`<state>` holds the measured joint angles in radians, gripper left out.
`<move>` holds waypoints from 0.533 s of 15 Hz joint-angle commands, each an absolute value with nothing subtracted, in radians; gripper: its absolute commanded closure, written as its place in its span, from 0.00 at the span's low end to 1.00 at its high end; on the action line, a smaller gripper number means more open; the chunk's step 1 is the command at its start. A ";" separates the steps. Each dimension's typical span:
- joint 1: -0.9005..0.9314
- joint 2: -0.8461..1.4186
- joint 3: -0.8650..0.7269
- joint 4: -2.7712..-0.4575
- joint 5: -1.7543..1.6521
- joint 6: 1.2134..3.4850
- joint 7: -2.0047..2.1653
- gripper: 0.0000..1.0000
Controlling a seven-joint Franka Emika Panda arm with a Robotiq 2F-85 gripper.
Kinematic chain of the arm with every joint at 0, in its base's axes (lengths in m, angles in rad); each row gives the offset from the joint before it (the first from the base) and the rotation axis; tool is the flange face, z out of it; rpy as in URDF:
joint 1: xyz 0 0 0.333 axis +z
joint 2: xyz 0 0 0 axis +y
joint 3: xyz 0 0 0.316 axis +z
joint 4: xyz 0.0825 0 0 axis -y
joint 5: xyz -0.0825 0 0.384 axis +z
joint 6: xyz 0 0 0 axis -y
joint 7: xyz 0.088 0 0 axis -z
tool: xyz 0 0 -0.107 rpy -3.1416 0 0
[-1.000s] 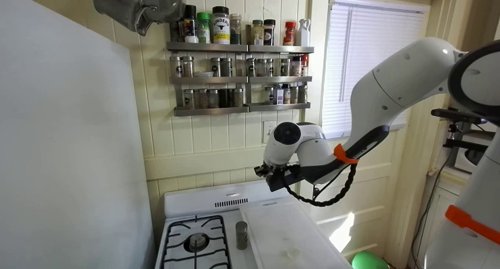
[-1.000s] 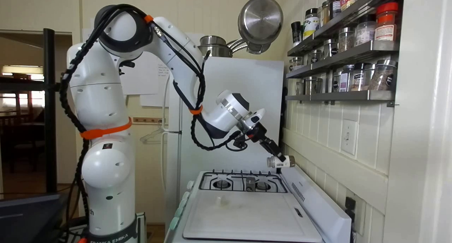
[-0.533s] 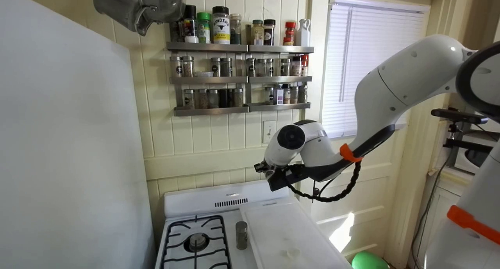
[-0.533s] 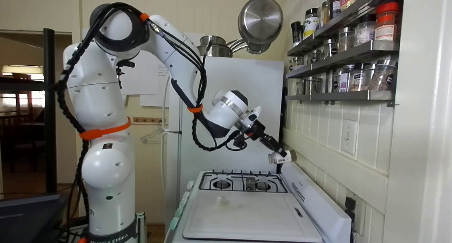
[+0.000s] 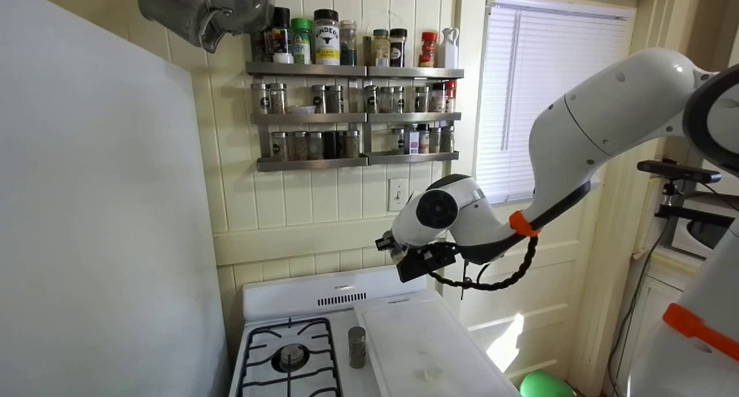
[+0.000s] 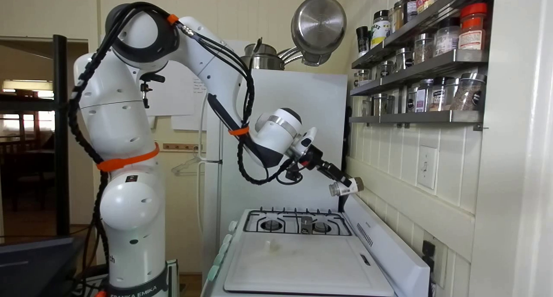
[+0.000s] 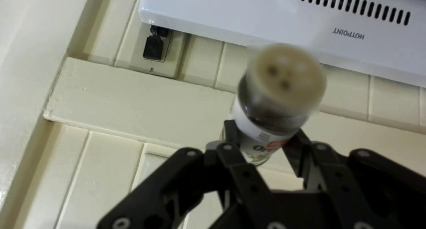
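My gripper (image 6: 347, 184) is shut on a small clear spice jar (image 6: 353, 187) with a white label, held in the air above the back of the stove, near its backguard. The jar lies tilted, its end toward the wall higher. In the wrist view the fingertips (image 7: 265, 128) press on both sides of the jar (image 7: 251, 130); its label shows a red mark and the letters "Or". Its near end is a blurred tan face. In an exterior view the wrist (image 5: 424, 218) hides the fingers and jar. A grey shaker (image 5: 357, 347) stands upright on the stove beside the burner grate.
The white stove's backguard (image 5: 277, 299) rises behind. A flat white cover (image 6: 302, 262) lies over part of the stovetop. Burner grates (image 6: 272, 225) are beside it. Spice shelves (image 6: 423, 72) hang on the wall above. A fridge (image 5: 104, 201) stands alongside; pans (image 6: 319, 29) hang overhead.
The gripper has risen slightly with the jar, and the jar has gone from nearly level to tilted, wall-side end up. The arm's elbow has drawn back from the stove wall.
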<state>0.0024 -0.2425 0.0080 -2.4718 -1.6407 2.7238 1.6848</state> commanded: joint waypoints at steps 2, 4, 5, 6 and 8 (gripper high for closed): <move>0.006 -0.271 0.012 -2.500 -1.721 2.731 1.776 0.87; 0.008 -0.274 0.013 -2.499 -1.750 2.728 1.805 0.87; 0.009 -0.278 0.015 -2.499 -1.772 2.721 1.830 0.87; 0.010 -0.281 0.015 -2.499 -1.791 2.720 1.847 0.87; 0.011 -0.284 0.018 -2.499 -1.828 2.711 1.878 0.87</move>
<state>0.0061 -0.2506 0.0107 -2.4738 -1.7534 2.7238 1.7938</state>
